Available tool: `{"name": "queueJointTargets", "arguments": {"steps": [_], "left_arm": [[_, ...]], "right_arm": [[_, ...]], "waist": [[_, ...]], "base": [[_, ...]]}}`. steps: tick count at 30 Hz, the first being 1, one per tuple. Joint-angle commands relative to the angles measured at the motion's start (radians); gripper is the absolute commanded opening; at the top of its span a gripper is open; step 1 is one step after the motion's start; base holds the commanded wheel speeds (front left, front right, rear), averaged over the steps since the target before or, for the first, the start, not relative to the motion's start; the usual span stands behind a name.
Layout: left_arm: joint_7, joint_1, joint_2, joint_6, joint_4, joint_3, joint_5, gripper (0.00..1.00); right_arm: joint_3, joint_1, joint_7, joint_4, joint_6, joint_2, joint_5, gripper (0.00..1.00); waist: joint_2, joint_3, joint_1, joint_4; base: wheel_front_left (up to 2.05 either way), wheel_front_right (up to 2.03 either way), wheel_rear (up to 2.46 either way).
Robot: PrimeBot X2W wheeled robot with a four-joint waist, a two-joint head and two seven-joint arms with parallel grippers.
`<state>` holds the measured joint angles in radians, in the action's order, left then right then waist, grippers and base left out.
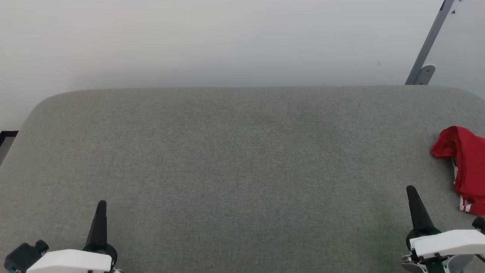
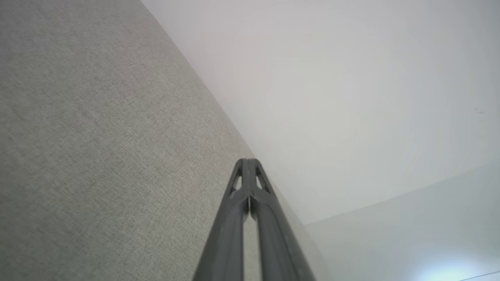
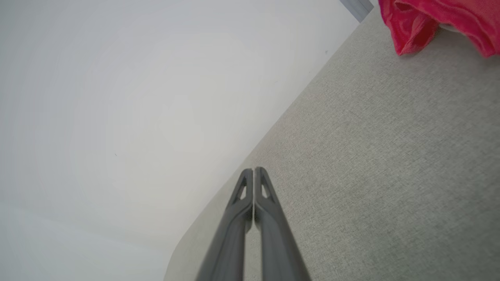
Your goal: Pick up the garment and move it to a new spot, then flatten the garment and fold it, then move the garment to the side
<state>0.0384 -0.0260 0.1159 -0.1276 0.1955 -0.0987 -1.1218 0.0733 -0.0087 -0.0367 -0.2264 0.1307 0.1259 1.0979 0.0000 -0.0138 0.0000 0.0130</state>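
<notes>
The garment [image 1: 467, 167] is a bright red crumpled heap with white striped trim, lying at the right edge of the grey fabric table [image 1: 242, 163] and partly cut off by the head view's border. It also shows in the right wrist view as the garment [image 3: 437, 21] at the top right. My right gripper [image 1: 411, 189] stands shut near the front right, a little to the left of and nearer than the garment, holding nothing; its tips [image 3: 254, 170] meet. My left gripper [image 1: 101, 204] is shut at the front left, far from the garment, tips together [image 2: 247, 160].
A pale wall [image 1: 227, 41] rises behind the table's far rounded edge. A grey metal bar [image 1: 428, 45] leans at the back right corner. A dark object [image 1: 7, 134] shows past the table's left edge.
</notes>
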Motion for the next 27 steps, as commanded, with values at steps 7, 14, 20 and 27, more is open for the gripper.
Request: {"name": "queueJointTargets", "arguments": {"steps": [7, 14, 20, 27], "left_arm": [[-0.023, 0.037, -0.005, -0.003, 0.000, -0.007, -0.072, 0.00], [-0.044, 0.055, -0.015, -0.003, 0.008, -0.009, -0.140, 0.00], [-0.059, 0.066, -0.023, -0.003, 0.014, -0.010, -0.187, 0.00], [-0.077, 0.078, -0.031, -0.004, 0.020, -0.011, -0.240, 0.00]], "right_arm": [[0.011, -0.031, 0.022, 0.005, 0.000, -0.009, 0.077, 0.00], [0.015, -0.042, 0.043, 0.001, 0.000, -0.020, 0.148, 0.00], [0.018, -0.051, 0.058, -0.001, 0.000, -0.028, 0.197, 0.00], [0.023, -0.060, 0.076, -0.005, 0.000, -0.037, 0.252, 0.00]], "waist": [[0.0000, 0.002, 0.0000, -0.001], [0.0000, 0.004, 0.0000, -0.003], [0.0000, 0.005, 0.0000, -0.004], [0.0000, 0.007, 0.0000, -0.005]], "base": [[0.00, 0.00, 0.00], [0.00, 0.00, 0.00], [0.00, 0.00, 0.00], [0.00, 0.00, 0.00]]}}
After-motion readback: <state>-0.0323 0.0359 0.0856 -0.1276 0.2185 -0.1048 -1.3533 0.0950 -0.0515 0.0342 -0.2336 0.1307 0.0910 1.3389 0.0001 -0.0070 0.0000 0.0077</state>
